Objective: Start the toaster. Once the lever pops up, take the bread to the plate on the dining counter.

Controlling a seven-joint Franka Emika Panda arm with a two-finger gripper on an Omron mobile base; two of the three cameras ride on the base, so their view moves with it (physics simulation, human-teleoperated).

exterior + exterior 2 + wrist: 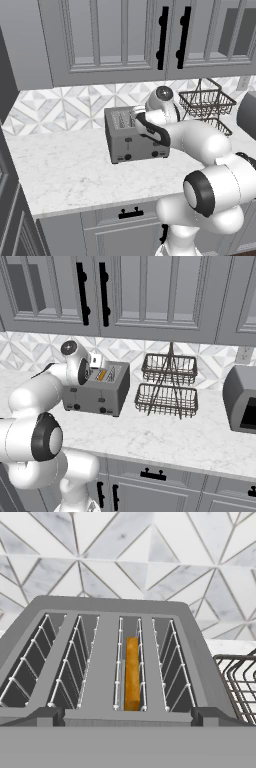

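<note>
Hand above the toaster (pixel 115 662) — jaws released.
I saw the bread (pixel 132 673) sitting mid-frame in its slot.

toaster (pixel 131 142): the arm hides its right end in the left base view
bread (pixel 132 673): sits deep in a slot, so just its top edge shows
toaster oven (pixel 242 399): the picture's edge cuts it off
basket rack (pixel 240 682): whole in the right base view
</note>
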